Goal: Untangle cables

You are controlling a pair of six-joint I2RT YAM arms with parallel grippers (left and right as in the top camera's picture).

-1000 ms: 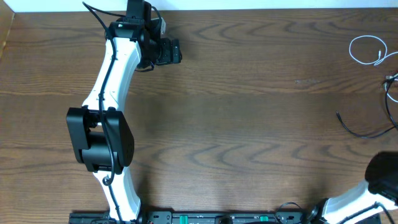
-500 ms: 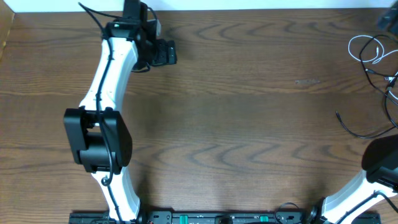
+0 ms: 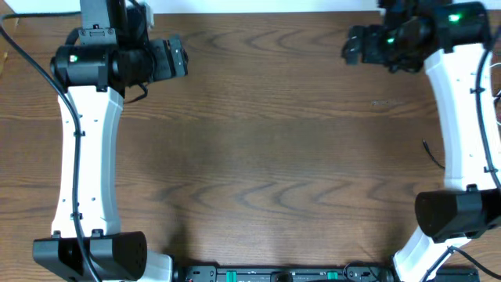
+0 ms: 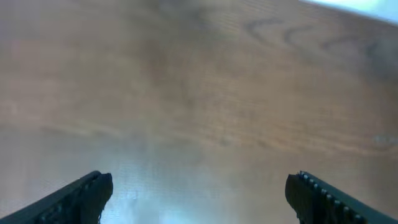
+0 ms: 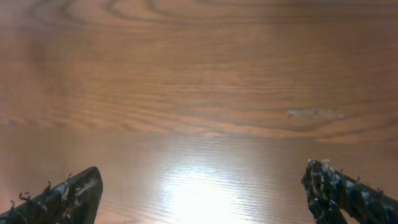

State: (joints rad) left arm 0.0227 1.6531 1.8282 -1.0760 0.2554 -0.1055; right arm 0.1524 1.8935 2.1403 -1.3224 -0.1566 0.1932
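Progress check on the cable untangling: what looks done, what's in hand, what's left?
Done: cannot be judged. Only a short end of a thin black cord shows beside the white right arm, which hides the rest. In hand: nothing. The left gripper and right gripper are both open over the bare brown wooden table. Left: possibly everything, since no cord is held.

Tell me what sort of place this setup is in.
Probably a robotics lab or test bench rather than a home. Two white-and-black robot arms, the left arm and the right arm, stand at a wood-grain table. A black mounting rail with electronics runs along the table's near edge.
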